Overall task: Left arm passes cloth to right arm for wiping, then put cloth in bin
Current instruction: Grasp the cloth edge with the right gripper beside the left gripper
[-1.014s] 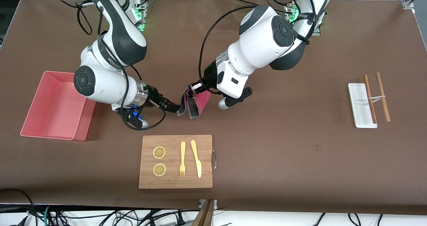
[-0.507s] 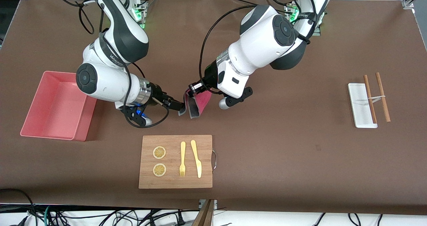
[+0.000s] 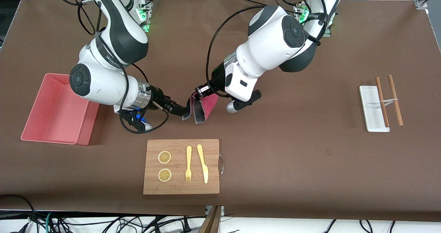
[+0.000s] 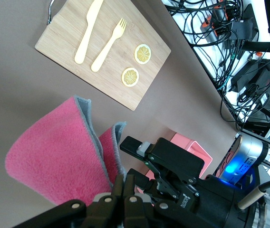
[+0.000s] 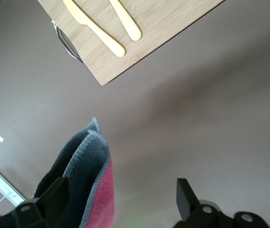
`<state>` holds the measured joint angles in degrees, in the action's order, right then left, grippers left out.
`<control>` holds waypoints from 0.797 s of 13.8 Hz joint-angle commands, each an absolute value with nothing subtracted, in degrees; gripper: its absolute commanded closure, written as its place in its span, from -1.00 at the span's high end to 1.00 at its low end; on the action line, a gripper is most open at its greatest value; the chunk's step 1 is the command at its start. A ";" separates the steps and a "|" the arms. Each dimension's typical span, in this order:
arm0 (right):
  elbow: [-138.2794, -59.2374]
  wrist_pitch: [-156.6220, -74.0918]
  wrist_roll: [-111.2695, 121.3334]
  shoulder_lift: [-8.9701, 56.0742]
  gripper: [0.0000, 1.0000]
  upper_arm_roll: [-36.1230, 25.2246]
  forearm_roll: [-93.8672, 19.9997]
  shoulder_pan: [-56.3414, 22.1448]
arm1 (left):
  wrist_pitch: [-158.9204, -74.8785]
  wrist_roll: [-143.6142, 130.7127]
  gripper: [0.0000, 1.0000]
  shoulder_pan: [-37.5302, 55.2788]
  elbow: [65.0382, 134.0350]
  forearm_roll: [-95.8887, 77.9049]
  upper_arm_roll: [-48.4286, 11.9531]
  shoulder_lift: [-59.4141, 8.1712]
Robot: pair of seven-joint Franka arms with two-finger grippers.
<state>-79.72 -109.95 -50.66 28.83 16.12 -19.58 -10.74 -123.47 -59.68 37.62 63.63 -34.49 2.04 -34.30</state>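
The crimson-pink cloth (image 3: 204, 108) with grey backing hangs folded in the air over the bare table between the two arms. My left gripper (image 3: 197, 94) is shut on its top edge, and the left wrist view shows the closed jaws (image 4: 124, 179) pinching the cloth (image 4: 54, 161). My right gripper (image 3: 183, 111) is open at the cloth's grey edge. In the right wrist view the cloth (image 5: 85, 190) lies inside the wide gap of the right gripper (image 5: 120, 194), close against one finger (image 5: 54, 192) and not pinched. The pink bin (image 3: 84, 129) stands at the right arm's end of the table.
A wooden cutting board (image 3: 181, 188) with two lemon slices, a yellow fork and a yellow knife lies nearer the front camera than the cloth. A small white tray (image 3: 370, 98) with two wooden chopsticks sits toward the left arm's end.
The right arm's elbow has swung toward the bin end while its open gripper stayed at the cloth's edge. The left arm and the cloth have barely moved.
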 commanded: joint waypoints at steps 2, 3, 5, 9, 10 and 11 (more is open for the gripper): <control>-79.89 -109.69 -51.50 28.74 0.99 16.79 -20.48 -10.99 | -123.13 -59.59 -1.00 37.62 63.81 -35.86 2.37 -33.57; -79.89 -109.69 -51.42 28.74 0.99 16.79 -20.57 -10.99 | -123.13 -59.59 -1.00 37.70 63.90 -35.77 2.29 -33.57; -80.15 -109.69 -51.33 28.83 0.99 16.79 -20.57 -11.25 | -123.13 -59.59 -1.00 37.62 63.81 -35.77 2.37 -33.57; -80.77 -109.25 -51.33 29.00 0.62 16.79 -20.65 -11.86 | -123.13 -59.59 -1.00 37.62 63.81 -35.77 2.37 -33.57; -80.77 -109.16 -51.07 29.09 0.03 16.79 -20.65 -11.87 | -123.13 -59.59 -1.00 37.62 63.81 -35.77 2.37 -33.57; -80.77 -108.73 -50.98 29.09 -0.25 16.79 -20.65 -11.87 | -123.13 -59.59 -1.00 37.62 63.81 -35.77 2.37 -33.57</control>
